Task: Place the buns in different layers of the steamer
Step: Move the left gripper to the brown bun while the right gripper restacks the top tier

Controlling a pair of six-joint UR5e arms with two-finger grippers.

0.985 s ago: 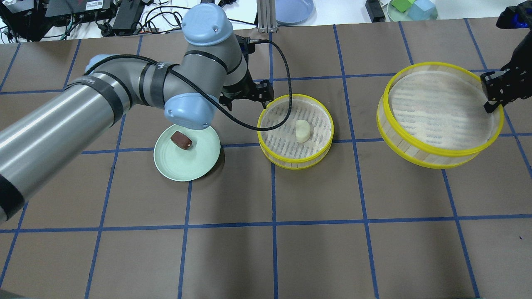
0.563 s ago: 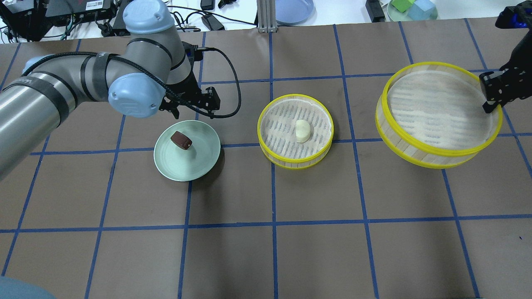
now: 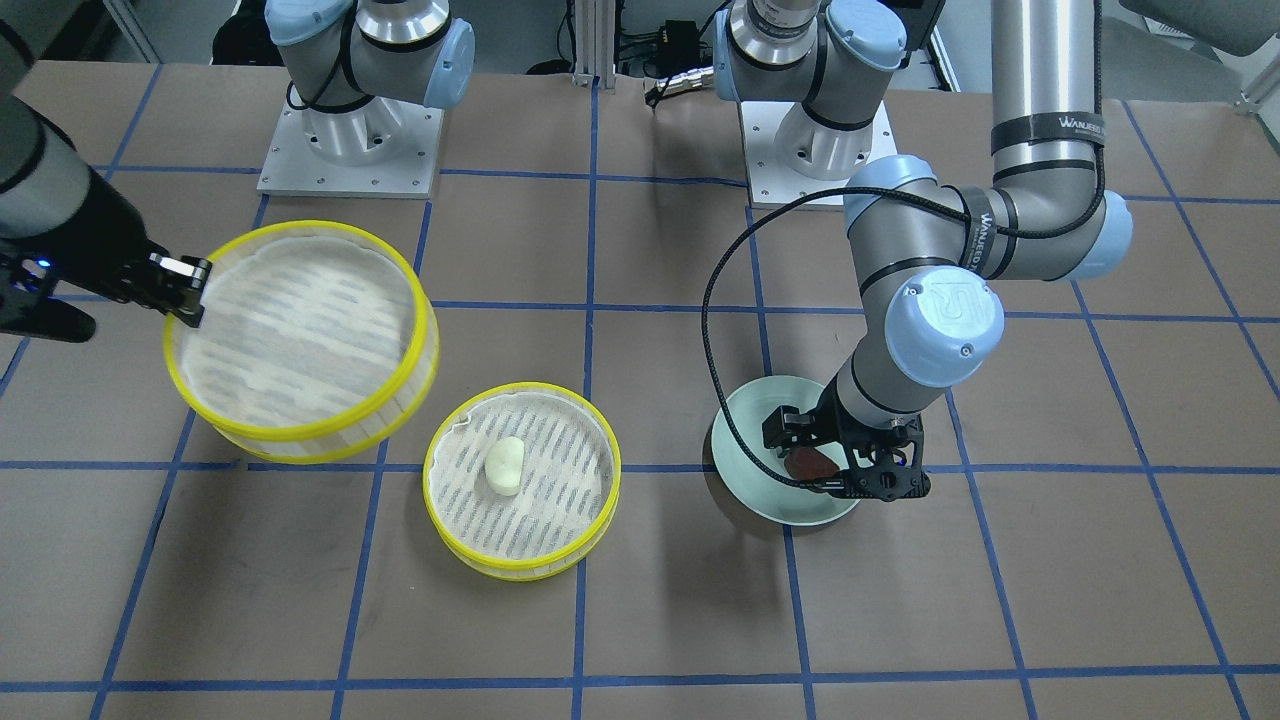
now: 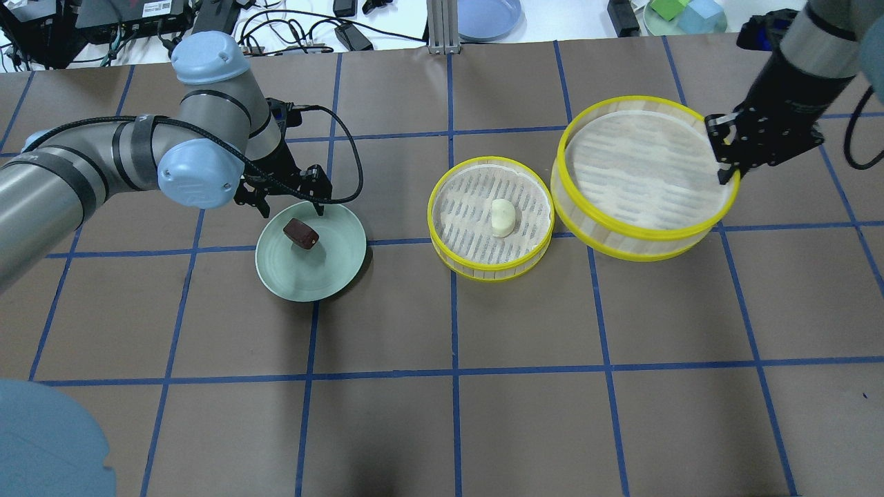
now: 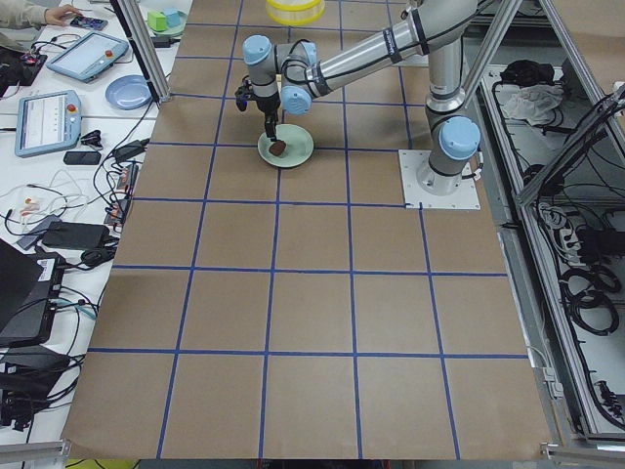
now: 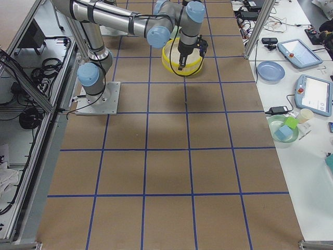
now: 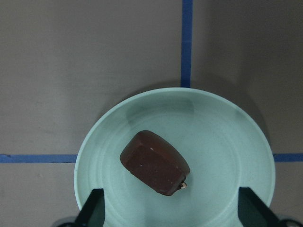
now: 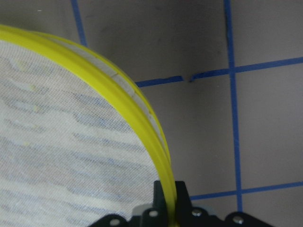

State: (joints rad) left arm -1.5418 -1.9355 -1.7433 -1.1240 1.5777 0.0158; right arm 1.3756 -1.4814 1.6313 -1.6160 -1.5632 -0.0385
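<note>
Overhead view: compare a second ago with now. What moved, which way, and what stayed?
The left gripper swung left from the tray holding the cream bun to hover open over the brown bun on the green plate. The right gripper, shut on the empty tray, carried it left. Everything else stayed.

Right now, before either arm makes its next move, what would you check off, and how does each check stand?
1. Left tool open: ok, its fingers stand wide apart in the wrist view.
2. Brown bun free to pick: ok, it lies alone on the green plate.
3. Left tool low enough to close on the brown bun: not ok, it is still well above it.
4. Cream bun in the lower tray: ok.
5. Right tool gripping the second tray: ok, shut on its yellow rim.
6. Second tray stacked on the lower tray: not ok, it is held beside it.
</note>
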